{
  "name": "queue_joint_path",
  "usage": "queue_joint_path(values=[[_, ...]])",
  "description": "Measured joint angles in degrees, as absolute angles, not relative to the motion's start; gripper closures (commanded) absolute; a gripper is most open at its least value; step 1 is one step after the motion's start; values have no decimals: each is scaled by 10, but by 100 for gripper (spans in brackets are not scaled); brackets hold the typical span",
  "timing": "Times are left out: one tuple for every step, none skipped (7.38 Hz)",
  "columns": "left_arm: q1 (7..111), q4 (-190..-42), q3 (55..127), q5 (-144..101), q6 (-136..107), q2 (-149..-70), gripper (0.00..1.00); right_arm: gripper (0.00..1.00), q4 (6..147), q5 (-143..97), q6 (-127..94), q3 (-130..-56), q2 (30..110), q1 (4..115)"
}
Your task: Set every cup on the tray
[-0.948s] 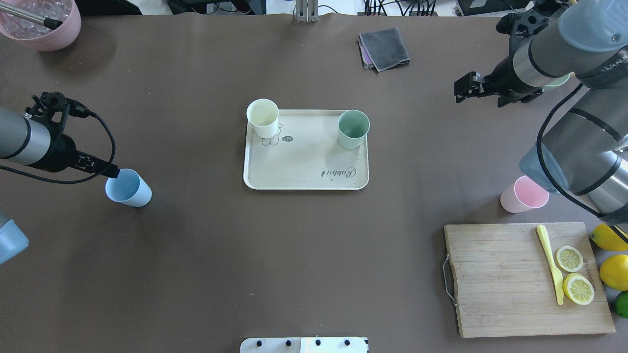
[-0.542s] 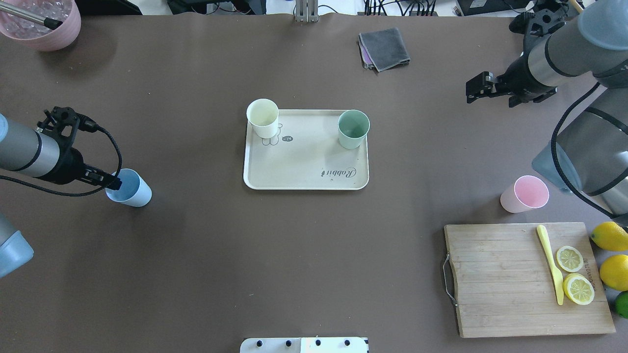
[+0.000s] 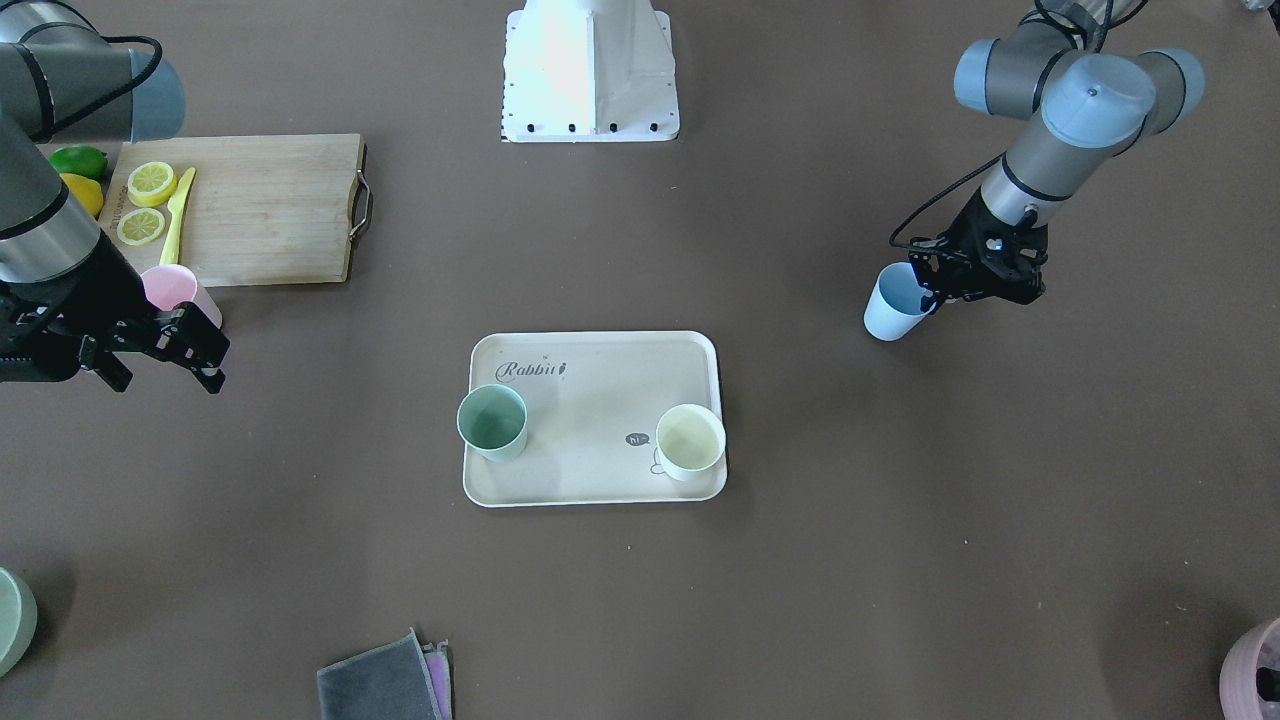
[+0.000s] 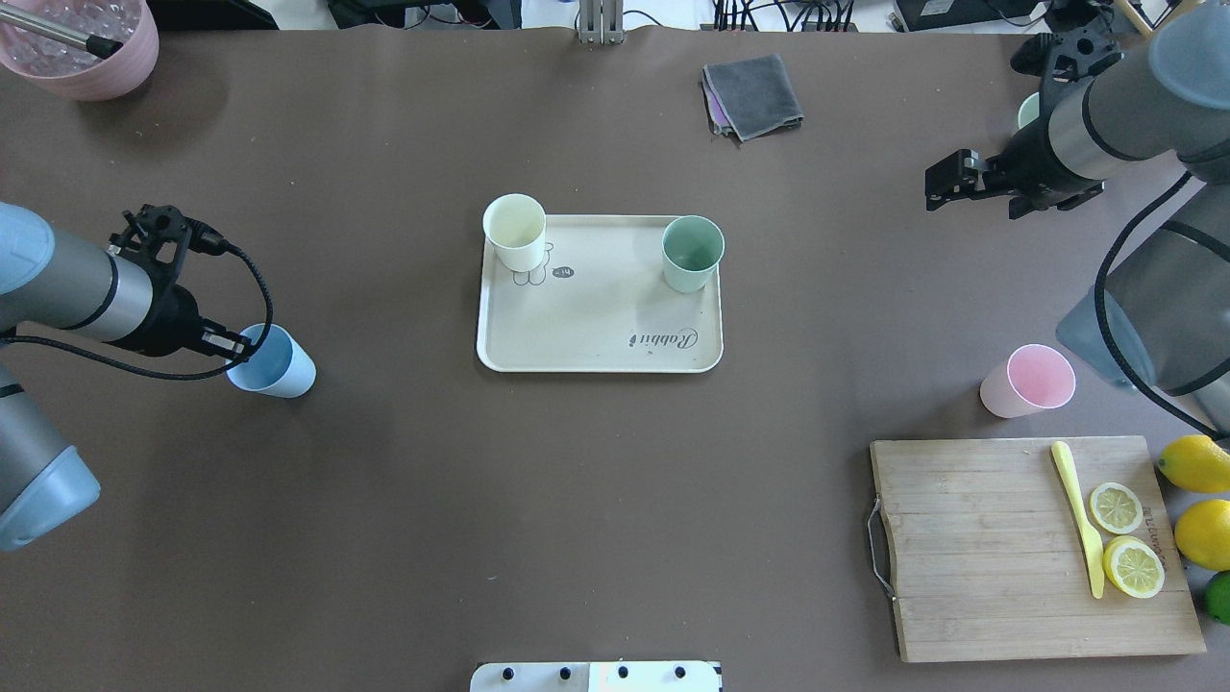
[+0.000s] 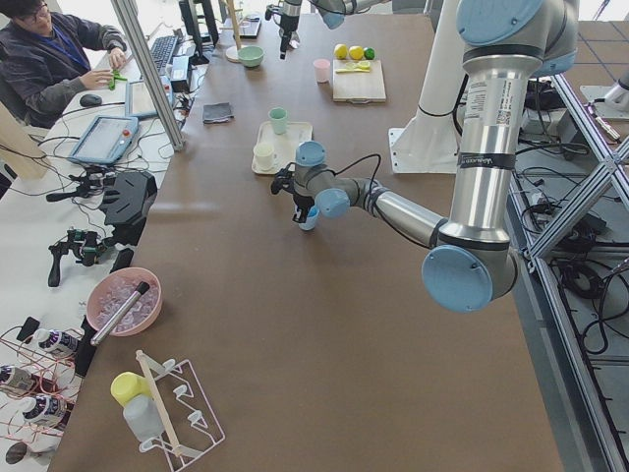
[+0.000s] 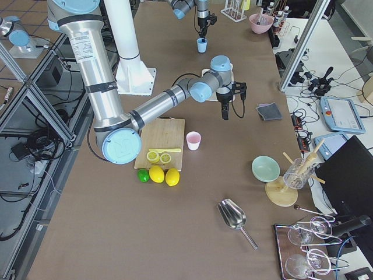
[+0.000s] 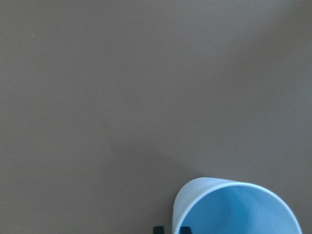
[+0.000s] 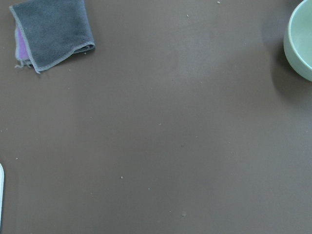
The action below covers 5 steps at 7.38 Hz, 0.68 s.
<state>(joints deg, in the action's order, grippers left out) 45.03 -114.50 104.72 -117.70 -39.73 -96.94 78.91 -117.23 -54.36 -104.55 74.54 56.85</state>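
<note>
My left gripper (image 4: 238,348) is clamped on the light blue cup (image 4: 279,365): one fingertip (image 7: 158,229) sits outside the wall, the other inside, with the rim pinched between them. The cup leans a little in the grip; I cannot tell whether its base touches the table. It hangs well to the left of the tray (image 4: 596,327), far from the table's left end.

My right gripper (image 4: 934,187) has its fingers apart and holds nothing. It hovers over bare tabletop toward the far right, well apart from the pink cup (image 4: 1026,382), which stands upright on the table just beside the far edge of the cutting board (image 4: 980,548).

On the tray the cream cup (image 4: 516,233) stands at the far left corner, by the bunny drawing, and the sage green cup (image 4: 691,254) at the far right corner.

The brown table (image 4: 480,529) also bears a folded grey cloth (image 4: 754,94), a mauve pot (image 4: 82,48) and a pale green bowl (image 8: 302,41). The board carries two lemon slices (image 4: 1115,506) and a yellow knife (image 4: 1081,519); whole lemons (image 4: 1201,533) lie beside it. A person (image 5: 49,59) sits at a desk past the table.
</note>
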Motion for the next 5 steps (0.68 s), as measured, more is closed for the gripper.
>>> queue_joint_path(values=[[450,-1092,1045,-1178,-400,-1022,100,0,789,-1172,-543,-1047,751,569],[449,-1016,1036,-1178,-406,-1093,100,0,788,-1171,-543,-1048,756,569],[447,-964,1015,-1177,-423,-1156,100,0,788,-1170,-543,-1048,760,569],[440,-943,984,-1177,-446,-1205,100,0,788,-1170,-543,-1048,762,568],[429,-936,954,-1176,-469,-1244,100,0,788,-1170,-543,-1048,763,568]])
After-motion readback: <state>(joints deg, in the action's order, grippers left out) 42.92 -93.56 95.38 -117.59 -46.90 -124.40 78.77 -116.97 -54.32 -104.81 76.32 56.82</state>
